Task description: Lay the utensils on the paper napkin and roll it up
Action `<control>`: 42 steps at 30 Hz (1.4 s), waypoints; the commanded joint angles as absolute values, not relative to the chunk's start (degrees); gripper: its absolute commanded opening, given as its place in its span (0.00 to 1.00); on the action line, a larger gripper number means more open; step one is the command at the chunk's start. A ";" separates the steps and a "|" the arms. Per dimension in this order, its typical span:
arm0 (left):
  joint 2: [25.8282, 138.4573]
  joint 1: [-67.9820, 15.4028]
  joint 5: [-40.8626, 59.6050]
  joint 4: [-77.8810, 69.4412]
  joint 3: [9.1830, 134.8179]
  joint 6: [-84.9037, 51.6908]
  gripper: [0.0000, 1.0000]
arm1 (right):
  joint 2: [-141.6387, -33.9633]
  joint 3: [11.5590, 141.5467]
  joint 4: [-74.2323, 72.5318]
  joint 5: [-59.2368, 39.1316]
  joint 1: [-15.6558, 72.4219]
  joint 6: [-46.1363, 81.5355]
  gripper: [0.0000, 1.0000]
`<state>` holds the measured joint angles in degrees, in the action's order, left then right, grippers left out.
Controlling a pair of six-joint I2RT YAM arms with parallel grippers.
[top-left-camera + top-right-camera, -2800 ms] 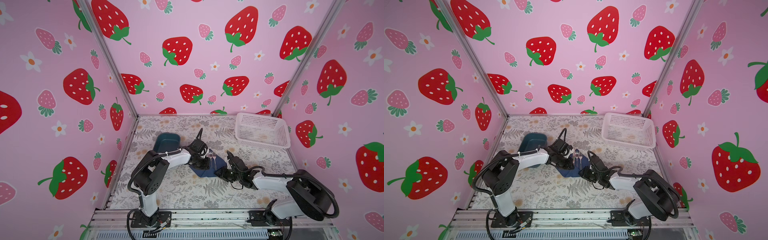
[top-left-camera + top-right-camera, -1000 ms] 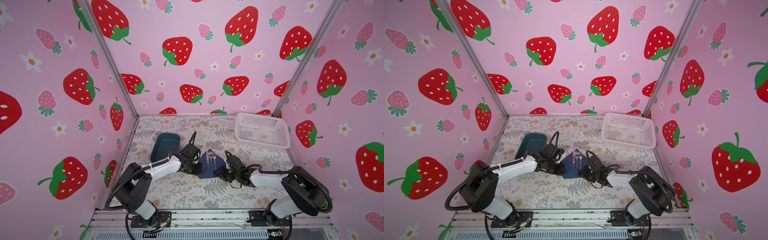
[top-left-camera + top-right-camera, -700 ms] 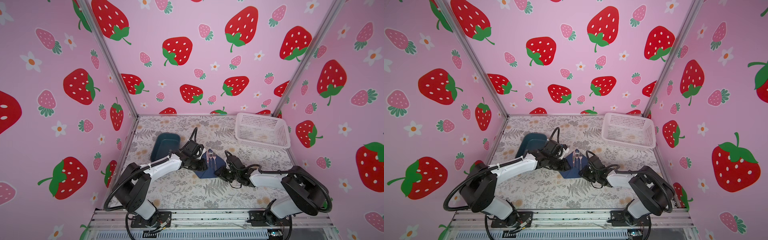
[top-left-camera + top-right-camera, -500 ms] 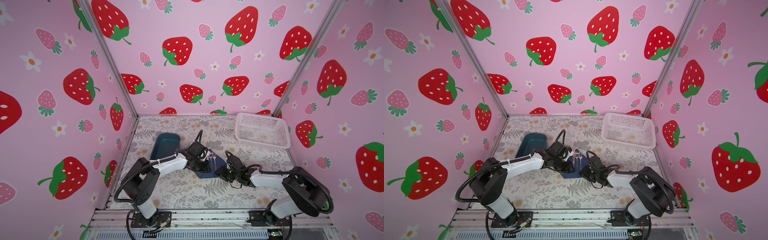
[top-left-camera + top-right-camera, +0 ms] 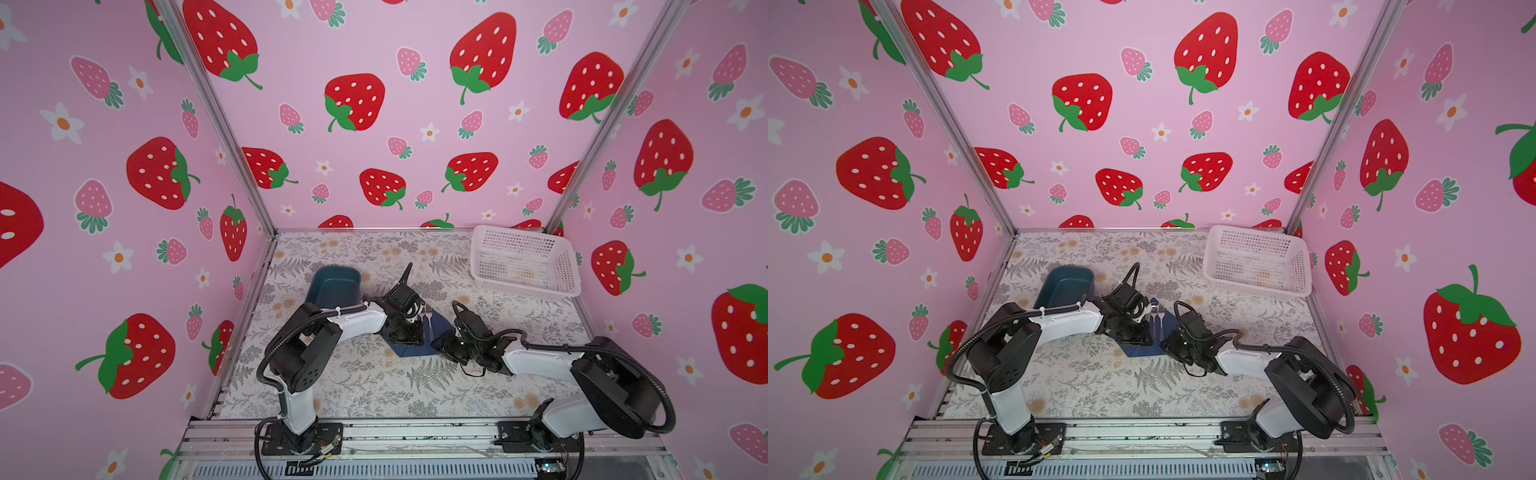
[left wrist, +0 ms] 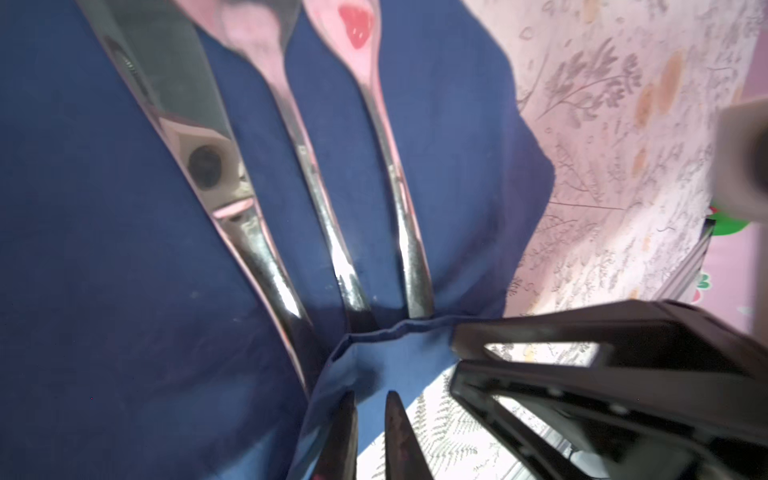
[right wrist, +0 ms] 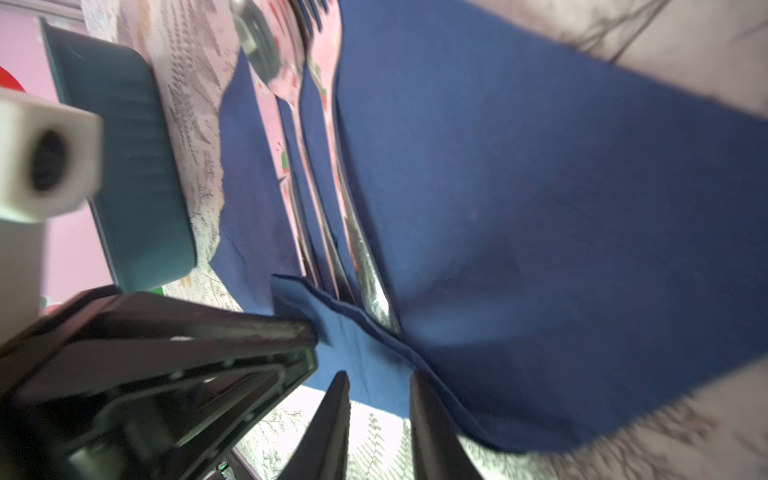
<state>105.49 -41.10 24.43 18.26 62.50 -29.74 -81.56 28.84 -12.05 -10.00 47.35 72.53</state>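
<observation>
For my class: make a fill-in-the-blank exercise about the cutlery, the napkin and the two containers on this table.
___ utensils lie side by side on the napkin.
One corner of the napkin is folded over their ___ ends.
The basket at the back is ___ in colour.
In both top views the tub sits to the napkin's ___.
Missing words: three; handle; white; left.
</observation>
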 commanded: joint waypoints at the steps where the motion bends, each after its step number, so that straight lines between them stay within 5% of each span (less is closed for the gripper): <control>1: 106.19 -41.14 23.99 19.51 64.45 -28.83 0.15 | -77.60 28.31 -8.05 -4.31 47.36 73.39 0.29; 17: 104.09 -41.12 23.11 18.55 63.00 -28.30 0.16 | -83.35 30.01 -16.14 -12.30 49.04 70.04 0.21; 29: 96.42 -41.15 23.73 16.50 58.52 -29.36 0.21 | -83.41 27.56 -14.77 -8.08 49.11 73.21 0.21; 42: 98.45 -45.05 25.17 14.05 60.15 -35.58 0.11 | -84.04 26.79 -15.21 -8.34 48.93 74.36 0.21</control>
